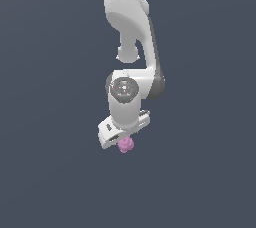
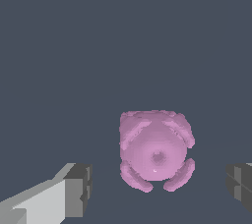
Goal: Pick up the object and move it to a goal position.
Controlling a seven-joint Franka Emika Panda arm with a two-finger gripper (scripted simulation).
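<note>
The object (image 2: 155,150) is a small pink-purple knobbly blob, roughly round. In the wrist view it sits between my two dark fingertips (image 2: 79,188), with clear gaps on both sides. My gripper (image 2: 157,184) is open around it and touches nothing. In the exterior view the white arm hangs down over the object (image 1: 125,145), which peeks out just under the gripper (image 1: 121,139); the fingers themselves are hidden behind the hand there.
A plain dark grey-blue surface (image 1: 50,172) fills both views. Nothing else shows on it.
</note>
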